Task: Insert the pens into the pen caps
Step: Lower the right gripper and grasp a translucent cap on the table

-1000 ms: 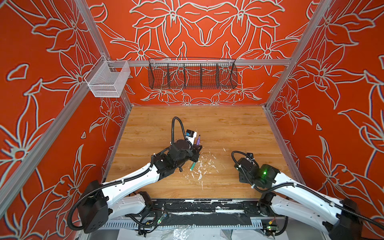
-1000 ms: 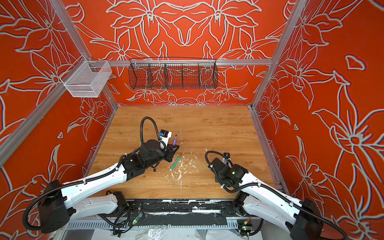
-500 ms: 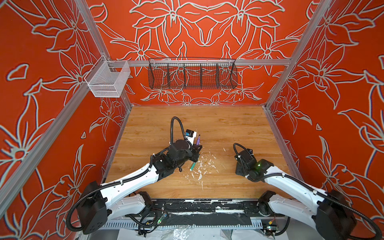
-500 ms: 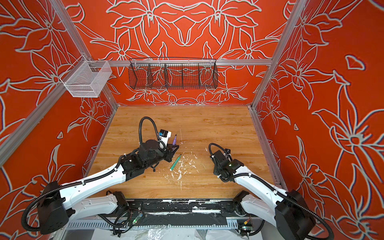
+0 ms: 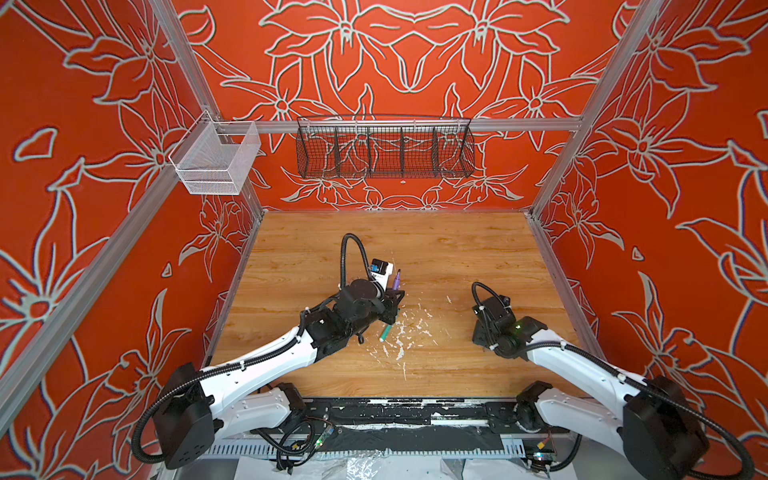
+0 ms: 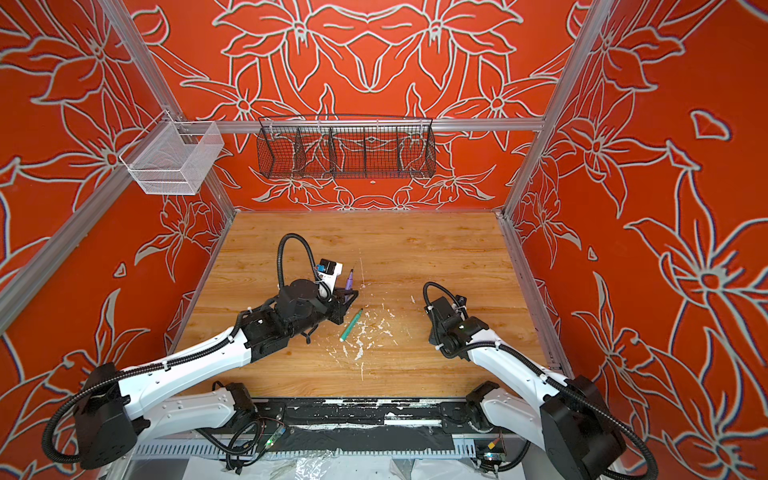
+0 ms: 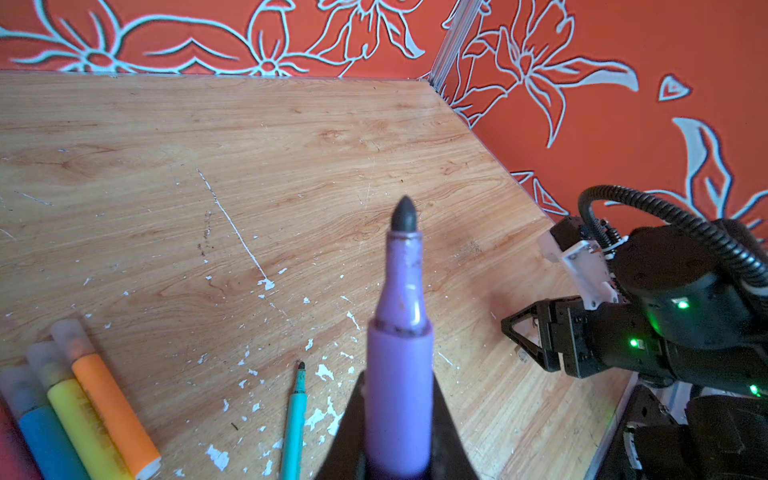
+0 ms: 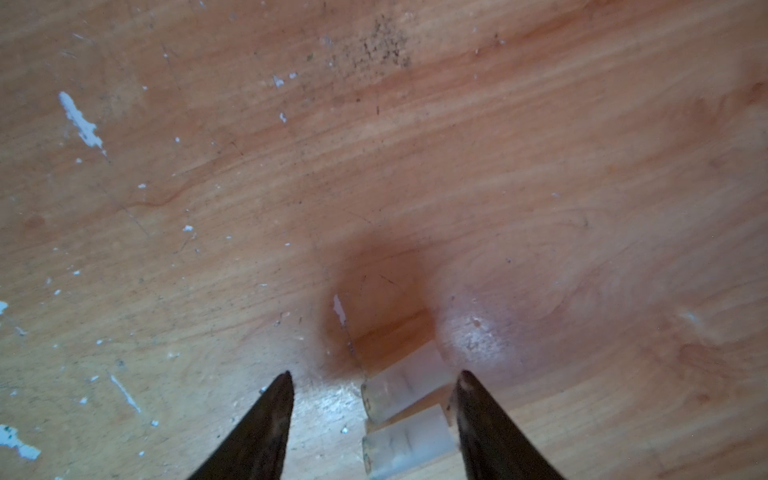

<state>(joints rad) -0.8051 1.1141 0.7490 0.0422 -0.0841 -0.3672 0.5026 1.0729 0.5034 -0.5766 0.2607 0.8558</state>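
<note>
Your purple pen (image 7: 399, 316) is blurred, and its rear end is lost between the left gripper (image 7: 398, 376) and the frame edge. The blue pen (image 7: 41, 436), yellow pen (image 7: 79, 419), orange pen (image 7: 112, 411) and green pen (image 7: 295, 424) are cropped, and the pink pen (image 7: 6, 451) is a sliver. In both top views the left arm (image 5: 332, 322), at nine o'clock of the green pen, hides those pens. Between the right gripper (image 8: 375, 376) tips, one clear cap (image 8: 405, 390) is blurred and the second cap (image 8: 409, 446) is cropped.
</note>
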